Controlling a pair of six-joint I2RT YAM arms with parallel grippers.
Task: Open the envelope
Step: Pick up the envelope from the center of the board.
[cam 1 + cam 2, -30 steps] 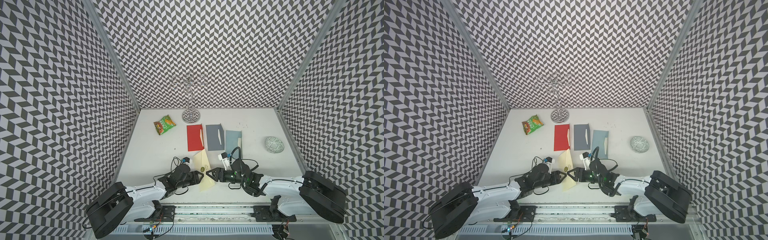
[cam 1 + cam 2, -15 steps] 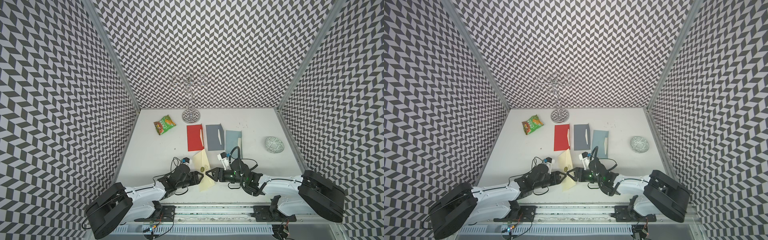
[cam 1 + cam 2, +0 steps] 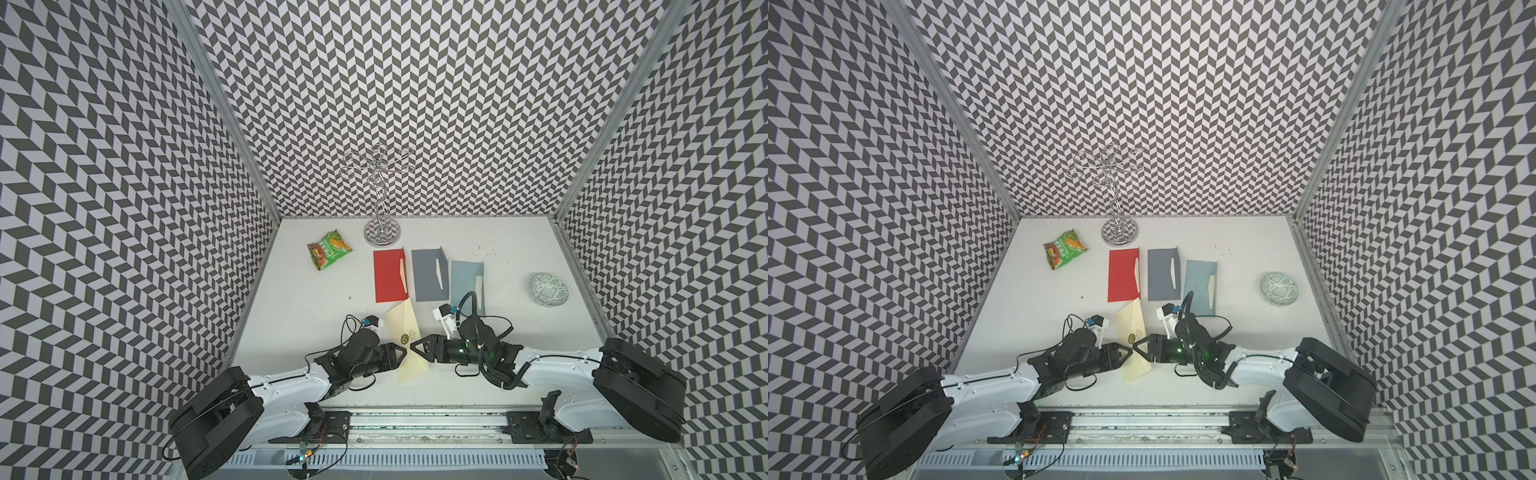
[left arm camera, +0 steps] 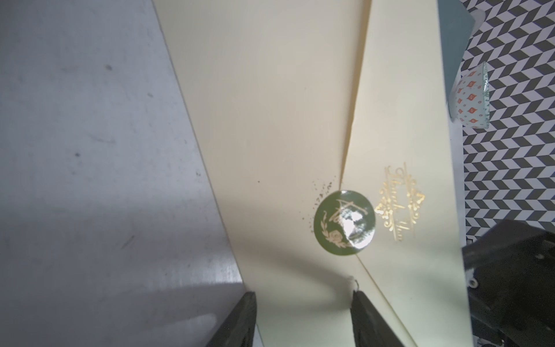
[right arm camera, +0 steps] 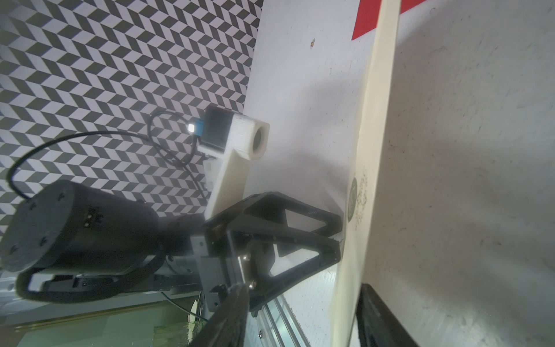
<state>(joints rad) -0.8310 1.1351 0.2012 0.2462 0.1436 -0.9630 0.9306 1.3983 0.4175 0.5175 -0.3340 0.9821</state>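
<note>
A cream envelope (image 3: pixel 405 328) (image 3: pixel 1133 326) lies slantwise near the table's front middle, its flap held down by a round green seal (image 4: pixel 344 227) next to gold lettering. My left gripper (image 3: pixel 402 351) (image 4: pixel 303 297) comes in from the left, open, and its fingertips (image 5: pixel 336 223) rest on the envelope's face just beside the seal. From the right, my right gripper (image 3: pixel 413 345) (image 5: pixel 303 300) meets it tip to tip. It is open too, and the envelope's long edge (image 5: pixel 375 120) runs between its fingers. Neither gripper is closed on the paper.
Behind the cream envelope lie a red envelope (image 3: pixel 388 276), a grey one (image 3: pixel 428 276) and a light blue one (image 3: pixel 465 282), side by side. A green snack packet (image 3: pixel 329 249) and a chrome stand (image 3: pixel 381 232) sit at the back. A patterned bowl (image 3: pixel 548 289) sits at the right.
</note>
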